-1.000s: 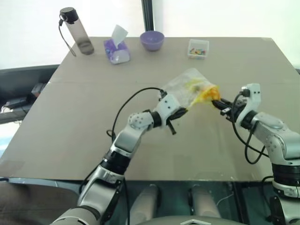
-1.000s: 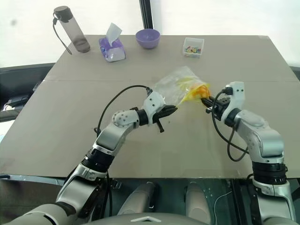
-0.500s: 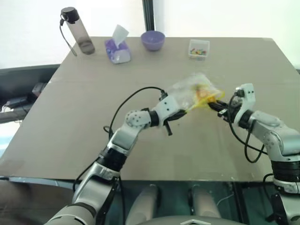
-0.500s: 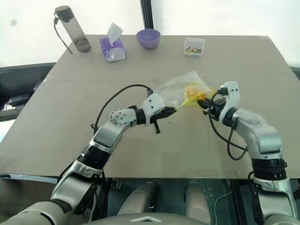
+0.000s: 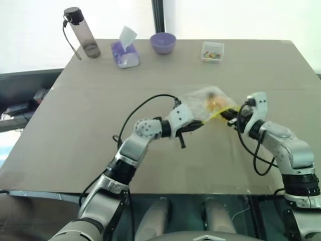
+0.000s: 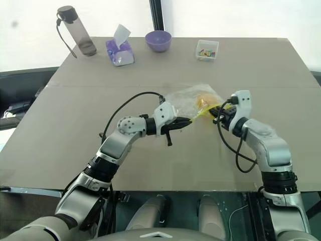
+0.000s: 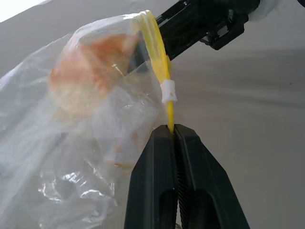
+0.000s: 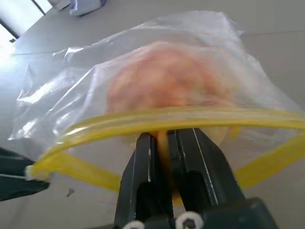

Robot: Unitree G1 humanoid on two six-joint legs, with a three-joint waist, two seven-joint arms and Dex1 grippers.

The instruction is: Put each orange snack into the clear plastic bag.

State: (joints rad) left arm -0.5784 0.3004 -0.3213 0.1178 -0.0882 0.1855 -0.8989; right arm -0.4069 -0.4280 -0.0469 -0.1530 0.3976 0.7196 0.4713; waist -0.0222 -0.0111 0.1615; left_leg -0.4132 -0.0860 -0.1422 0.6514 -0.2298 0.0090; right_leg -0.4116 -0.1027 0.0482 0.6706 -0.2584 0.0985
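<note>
The clear plastic bag [image 5: 199, 98] hangs just above the table's middle, stretched between my two grippers. My left gripper [image 7: 174, 131] is shut on the bag's yellow seal strip [image 7: 159, 62], at its near-left end. My right gripper [image 8: 164, 138] reaches in through the bag's mouth from the right, the seal strip [image 8: 143, 119] looping around its fingers. It is shut on the edge of an orange snack [image 8: 164, 83], which sits inside the bag. In the head views the snack [image 6: 204, 102] shows as an orange patch through the plastic.
Along the table's far edge stand a grey water bottle [image 5: 83, 32], a purple tissue pack [image 5: 125, 51], a purple bowl [image 5: 163, 42] and a small clear box of coloured bits [image 5: 212, 51]. A black cable [image 5: 140, 108] loops over my left forearm.
My right gripper has moved left and a little down, carrying the orange snack from the bag's mouth deeper inside. The bag now hangs lower and flatter. The left gripper has kept its place.
</note>
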